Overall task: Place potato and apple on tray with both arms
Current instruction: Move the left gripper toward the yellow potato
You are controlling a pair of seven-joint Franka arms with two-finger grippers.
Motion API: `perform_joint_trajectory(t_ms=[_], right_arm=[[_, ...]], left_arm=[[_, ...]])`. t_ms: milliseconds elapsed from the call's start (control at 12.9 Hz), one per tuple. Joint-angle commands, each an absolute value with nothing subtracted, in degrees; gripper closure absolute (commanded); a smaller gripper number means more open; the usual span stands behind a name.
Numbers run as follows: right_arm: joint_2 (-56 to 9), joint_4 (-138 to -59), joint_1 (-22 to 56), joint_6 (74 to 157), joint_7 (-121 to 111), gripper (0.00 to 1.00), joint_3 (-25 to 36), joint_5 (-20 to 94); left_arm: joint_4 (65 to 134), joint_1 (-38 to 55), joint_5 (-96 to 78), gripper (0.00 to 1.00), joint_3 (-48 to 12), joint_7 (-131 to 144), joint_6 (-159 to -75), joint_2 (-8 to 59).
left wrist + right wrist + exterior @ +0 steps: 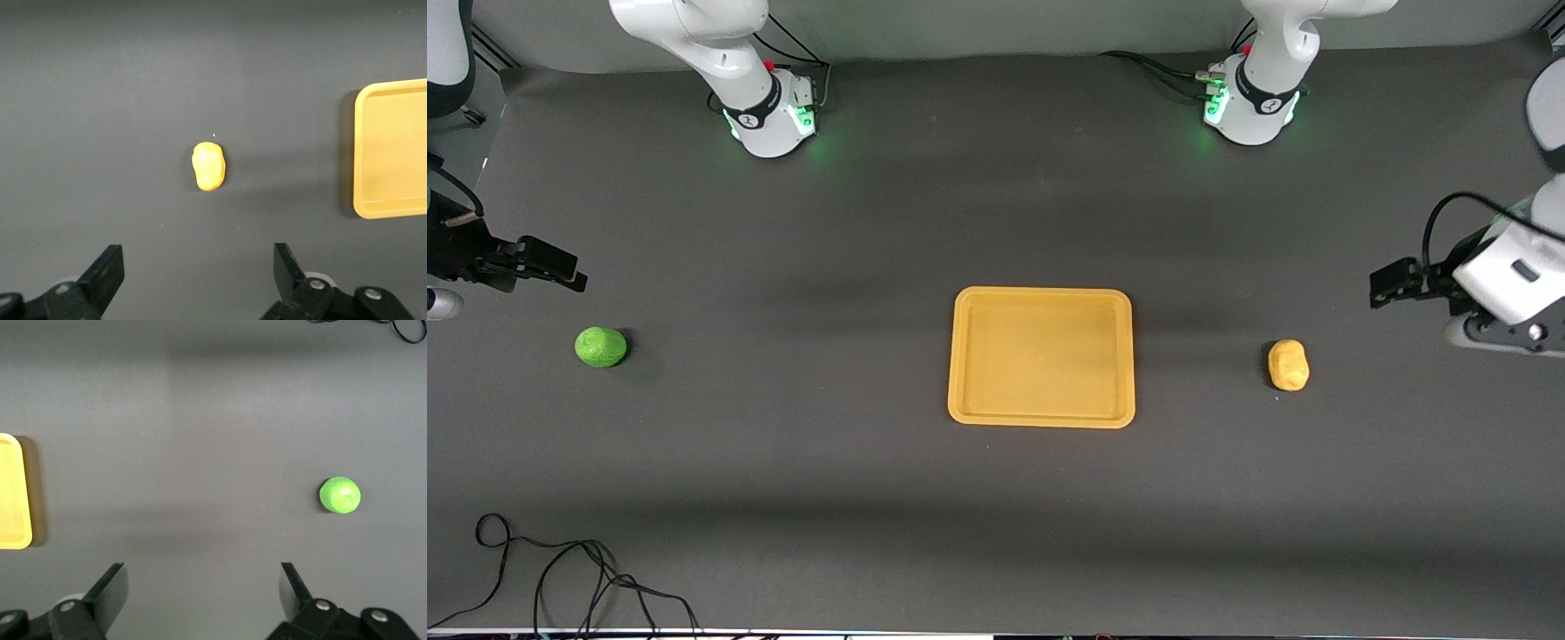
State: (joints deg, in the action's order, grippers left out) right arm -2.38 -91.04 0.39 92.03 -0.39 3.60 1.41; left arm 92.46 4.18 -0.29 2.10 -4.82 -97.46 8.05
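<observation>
The yellow-orange tray (1040,418) lies empty at the middle of the table. The green apple (600,347) lies toward the right arm's end, the yellow-tan potato (1288,364) toward the left arm's end. My right gripper (576,272) hangs open and empty over bare table beside the apple. My left gripper (1378,291) hangs open and empty over bare table beside the potato. The left wrist view shows the potato (209,166), part of the tray (393,207) and the open left gripper (198,263). The right wrist view shows the apple (340,495), the tray's edge (13,490) and the open right gripper (202,583).
The two arm bases (769,116) (1249,107) stand along the table's edge farthest from the front camera. A loose black cable (560,578) lies at the edge nearest the front camera, toward the right arm's end. It also shows in the right wrist view (403,328).
</observation>
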Motion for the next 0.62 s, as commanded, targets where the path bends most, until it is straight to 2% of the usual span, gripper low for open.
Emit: perform_joint_trajectory(t_ms=[0,388,543], right_arm=[[-5.3,-86.1,-0.1,90.6,0.5,0.00,3.5,2.4],[-4.4,-88.5,0.3,90.2,-0.4,0.00,3.6,1.9],[-4.2,-90.8,-0.4,91.0,-2.1,0.00,5.7,2.4]], left_arm=[[97.7,4.7,-0.2,0.00,2.4,-5.6,-103.2,8.1],[102.0,5.0,-0.7,0.00,2.3,-5.6,-110.4,17.7],[108.6,5.4,-1.1,0.00,2.3,-5.5,-121.3,20.0]])
